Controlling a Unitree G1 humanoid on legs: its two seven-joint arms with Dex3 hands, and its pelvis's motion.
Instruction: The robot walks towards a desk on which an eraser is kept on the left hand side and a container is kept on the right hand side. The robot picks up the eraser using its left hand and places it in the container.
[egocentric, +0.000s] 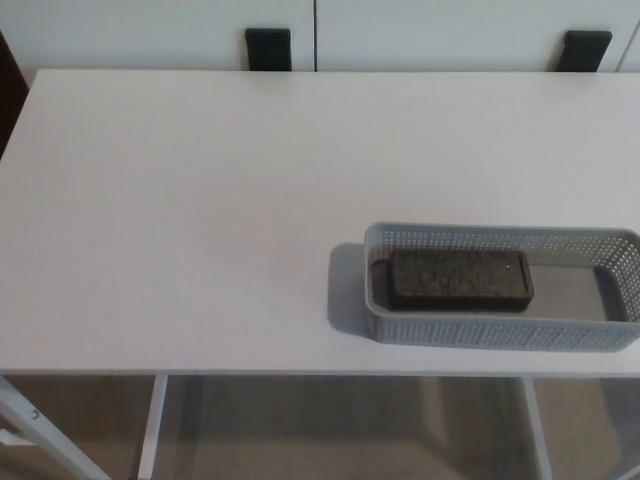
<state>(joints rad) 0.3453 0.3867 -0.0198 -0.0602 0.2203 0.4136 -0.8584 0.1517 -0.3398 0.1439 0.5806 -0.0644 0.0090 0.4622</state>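
Observation:
A dark rectangular eraser (459, 280) lies flat inside the grey perforated container (500, 334), in its left half. The container stands on the white desk (200, 220) near the front right edge. Neither of my hands nor any arm shows in the head view.
Two dark cabinet handles show behind the desk's far edge. White desk legs (150, 430) and the floor show below the front edge. The container's right end runs to the picture's right border.

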